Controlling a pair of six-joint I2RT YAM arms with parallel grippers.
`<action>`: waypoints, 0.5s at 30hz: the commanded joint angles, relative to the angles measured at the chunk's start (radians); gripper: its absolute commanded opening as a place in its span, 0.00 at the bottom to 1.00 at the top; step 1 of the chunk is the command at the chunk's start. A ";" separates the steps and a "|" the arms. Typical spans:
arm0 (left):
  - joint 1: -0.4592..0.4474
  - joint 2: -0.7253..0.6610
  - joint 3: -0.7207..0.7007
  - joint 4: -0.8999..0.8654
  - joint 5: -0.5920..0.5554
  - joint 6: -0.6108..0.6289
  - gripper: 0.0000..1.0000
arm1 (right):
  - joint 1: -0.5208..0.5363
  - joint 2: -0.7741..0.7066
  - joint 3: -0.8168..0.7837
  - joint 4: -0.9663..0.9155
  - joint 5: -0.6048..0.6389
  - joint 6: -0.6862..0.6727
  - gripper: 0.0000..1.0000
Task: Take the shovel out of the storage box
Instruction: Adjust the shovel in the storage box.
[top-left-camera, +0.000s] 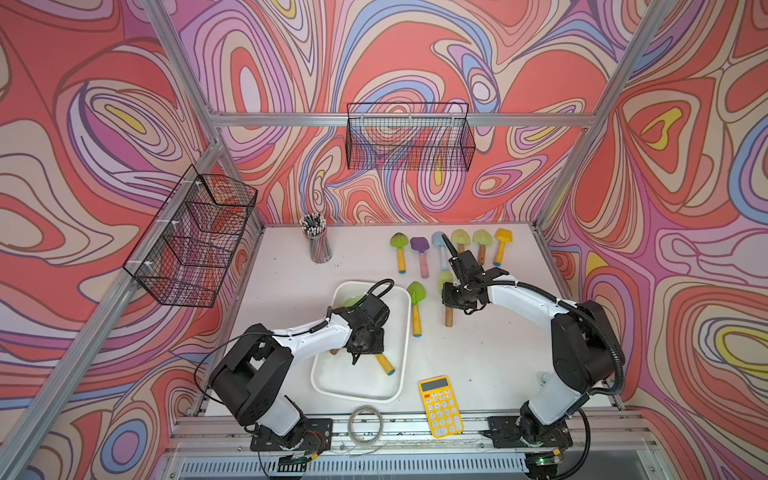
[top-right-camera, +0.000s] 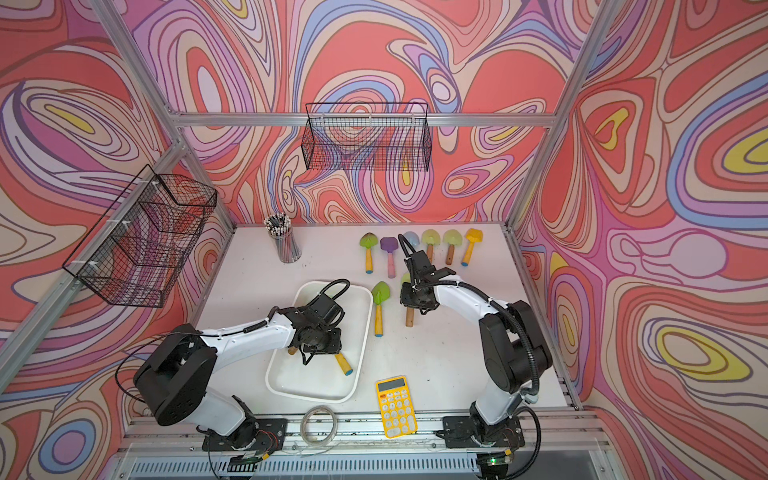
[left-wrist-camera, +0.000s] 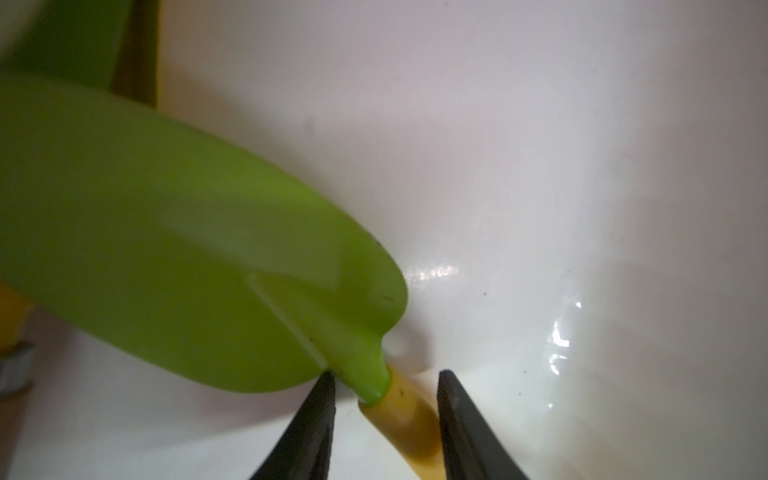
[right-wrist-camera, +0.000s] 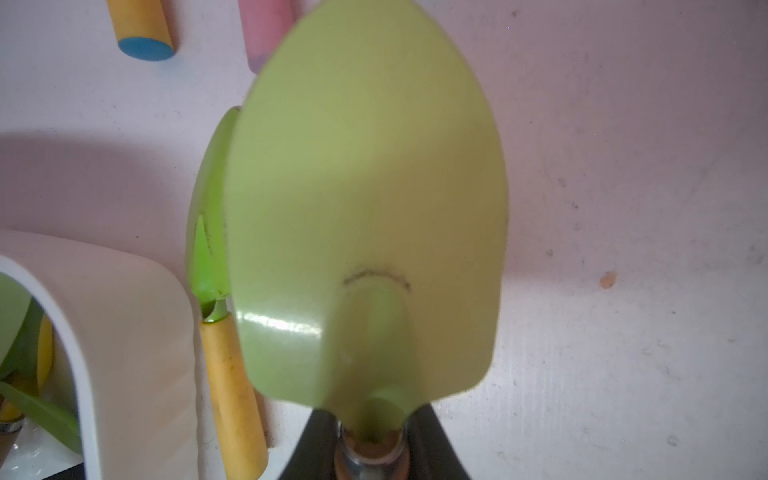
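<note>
Straddling the handle of the shovel (left-wrist-camera: 187, 249) inside the storage box (top-left-camera: 353, 384) at 8 o'clock on the bench (top-left-camera: 498, 353), your left pincer (left-wrist-camera: 384, 374), clamped or loose you cannot tell, your right pincer (right-wrist-camera: 372, 449) clenched on a pale shovel (right-wrist-camera: 365, 187) at 2 o'clock.

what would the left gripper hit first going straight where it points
Likely the yellow wooden handle of the green-bladed shovel, between the fingers of the left gripper, then the white plastic storage box floor; depth unclear.
</note>
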 joint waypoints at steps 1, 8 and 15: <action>-0.009 -0.020 -0.030 -0.031 -0.022 0.013 0.44 | 0.003 0.045 0.005 0.002 0.037 -0.014 0.13; -0.079 -0.068 -0.058 -0.049 -0.019 -0.032 0.47 | 0.006 0.121 0.032 0.028 0.033 -0.011 0.13; -0.149 -0.054 -0.031 -0.115 -0.052 -0.081 0.56 | 0.020 0.151 0.052 0.020 0.041 -0.016 0.13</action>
